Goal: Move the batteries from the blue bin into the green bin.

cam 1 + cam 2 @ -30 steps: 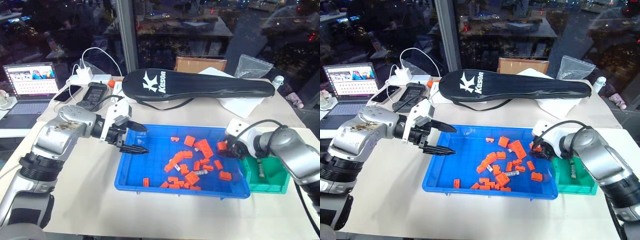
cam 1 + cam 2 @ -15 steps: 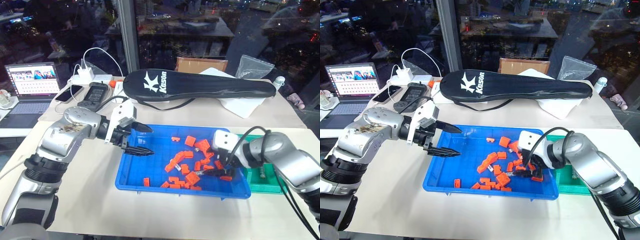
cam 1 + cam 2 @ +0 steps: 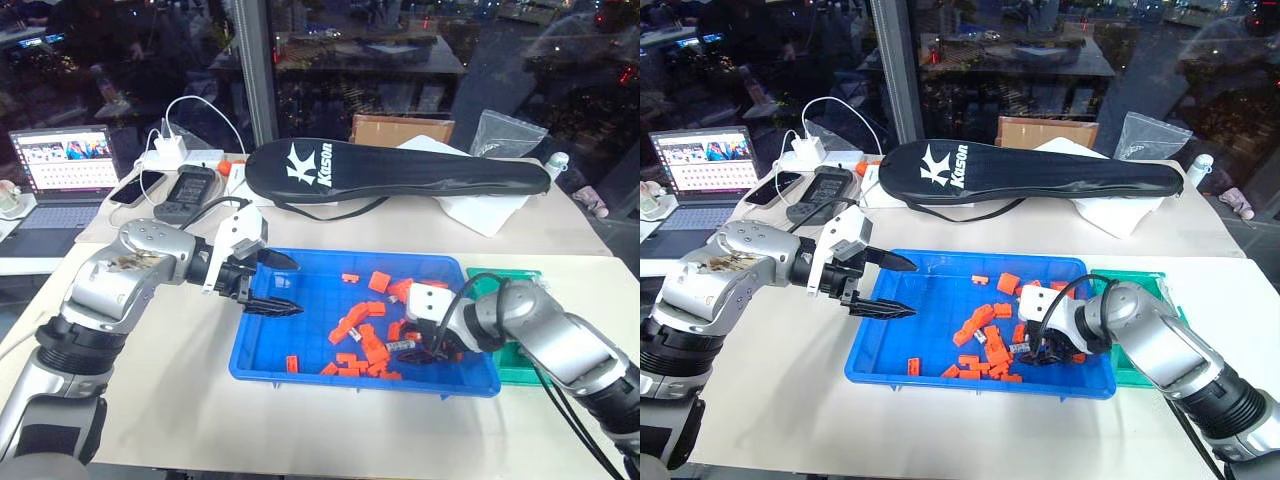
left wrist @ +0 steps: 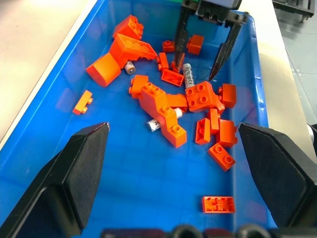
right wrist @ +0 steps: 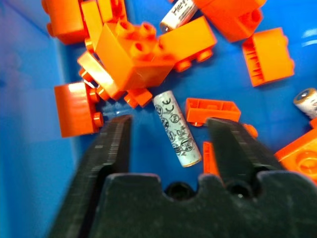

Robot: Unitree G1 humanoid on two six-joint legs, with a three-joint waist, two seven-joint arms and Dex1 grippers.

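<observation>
Right gripper [image 5: 171, 131]: jaws parted astride 1 battery [image 5: 177, 128] lying in blue bin [image 3: 270, 350] among orange blocks [image 3: 362, 333], not clamped | Left gripper [image 3: 283, 285]: jaws wide, empty, above bin | Green bin [image 3: 520, 365]: beside blue bin.

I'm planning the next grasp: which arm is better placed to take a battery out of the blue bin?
Right. Its fingers stand open on either side of a slim silvery-grey cylindrical battery in the large bright-blue plastic bin; the left gripper hovers open at the bin's far end.

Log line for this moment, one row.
right gripper: open, straddling battery in blue bin | left gripper: open, hovering over bin | green bin: beside blue bin
</observation>
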